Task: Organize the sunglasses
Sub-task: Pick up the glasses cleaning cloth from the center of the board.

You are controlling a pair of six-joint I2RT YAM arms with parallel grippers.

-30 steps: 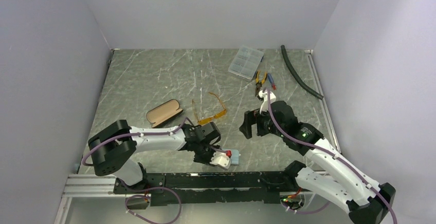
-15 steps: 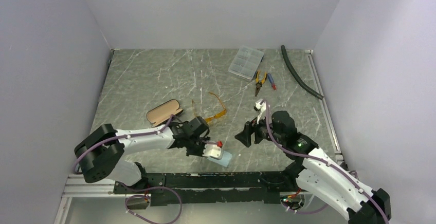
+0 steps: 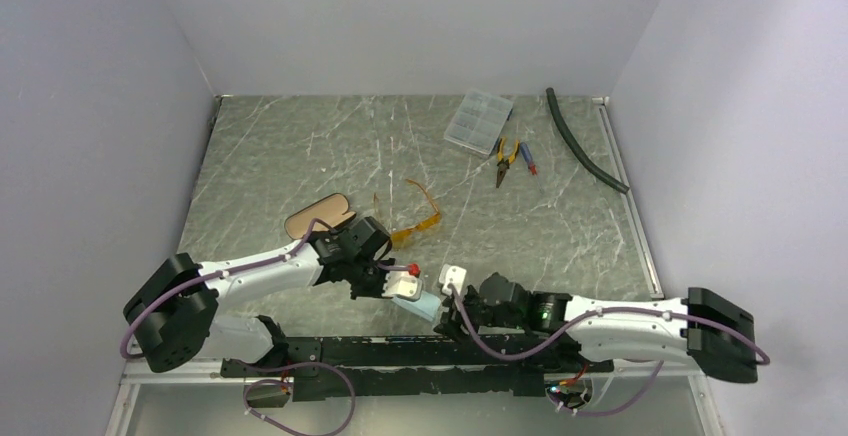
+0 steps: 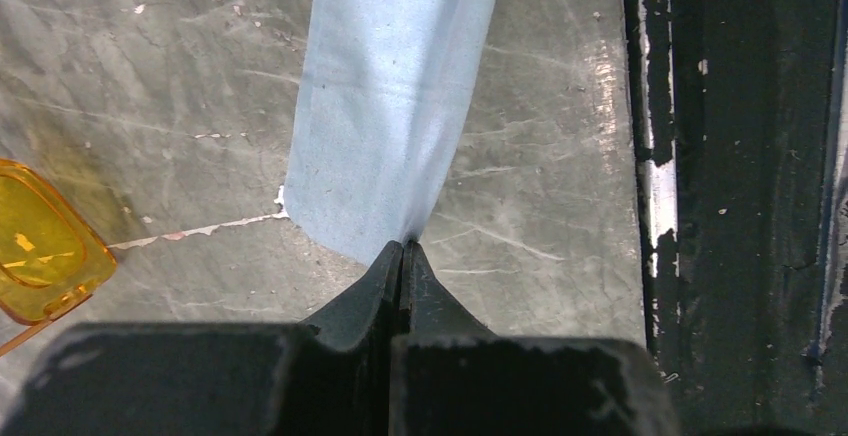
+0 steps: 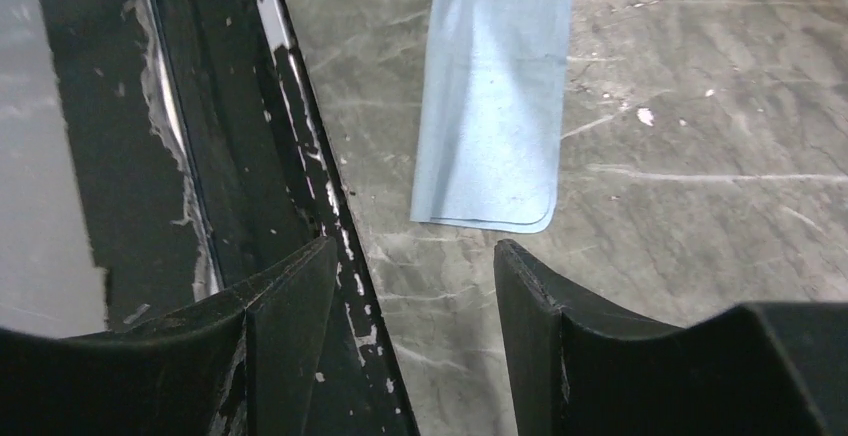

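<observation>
The orange sunglasses (image 3: 415, 218) lie open on the marble table, just beyond my left wrist; one amber lens (image 4: 40, 246) shows at the left edge of the left wrist view. My left gripper (image 3: 413, 293) (image 4: 402, 248) is shut on the end of a light blue cloth (image 3: 428, 304) (image 4: 390, 106), which hangs from it over the table. My right gripper (image 3: 447, 314) (image 5: 415, 256) stands open, low at the table's near edge. The free end of the blue cloth (image 5: 495, 106) lies a little ahead of its fingertips, untouched.
A tan-and-black glasses case (image 3: 318, 218) lies left of the sunglasses. At the back right are a clear compartment box (image 3: 478, 122), orange-handled pliers (image 3: 507, 156) and a black hose (image 3: 585, 151). The black mounting rail (image 3: 400, 351) (image 5: 290, 156) runs along the near edge under my right gripper.
My left gripper closed on the cloth and carried it a little left and away from the rail. My right arm swung down from mid-table to the near edge beside the cloth, jaws narrowing.
</observation>
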